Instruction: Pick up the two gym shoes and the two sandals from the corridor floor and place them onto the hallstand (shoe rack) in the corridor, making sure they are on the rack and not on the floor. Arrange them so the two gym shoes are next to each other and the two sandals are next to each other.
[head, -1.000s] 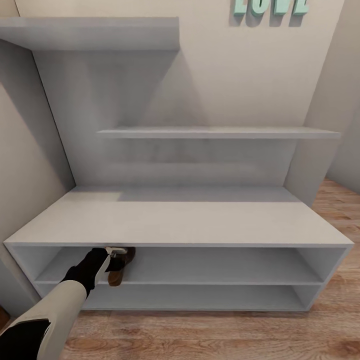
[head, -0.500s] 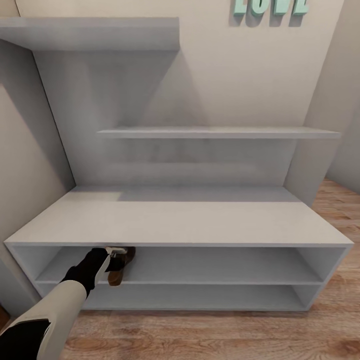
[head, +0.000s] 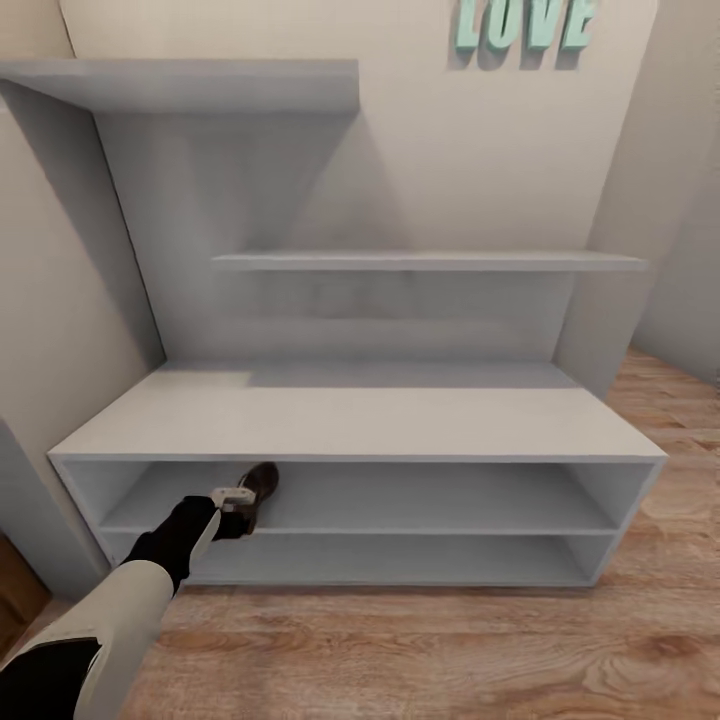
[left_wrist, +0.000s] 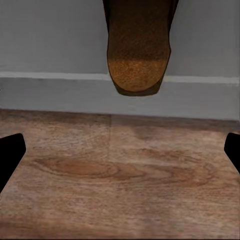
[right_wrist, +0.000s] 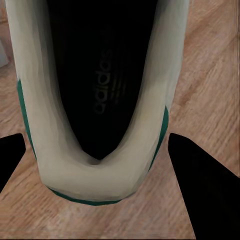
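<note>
Brown planks of the corridor floor (head: 420, 650) run nearest the camera, in front of the hallstand (head: 360, 425). Over that floor, the right wrist view looks straight down into a gym shoe (right_wrist: 100, 100), white with green at the heel and dark inside; dark finger tips flank it on both sides, but I cannot tell whether the jaws of the right gripper (right_wrist: 97, 165) press it or merely straddle it. This shoe is, by my judgement, not yet on the rack.

Closer to the hallstand, the left gripper (head: 236, 500) reaches to the left half of the upper open shelf level, where a brown sandal (head: 258, 488) lies with one end jutting past the shelf's front edge, as the left wrist view also shows (left_wrist: 137, 55). There the jaws stand wide apart, clear of the sandal, so it looks set down. One sandal seems placed; the other sandal and the second gym shoe are still to come.

Behind, the hallstand's pale grey surface is bare, with two stepped wall shelves above it. On the beige wall above the hallstand's right half hang mint-green letters (head: 525, 22) reading LOVE.
</note>
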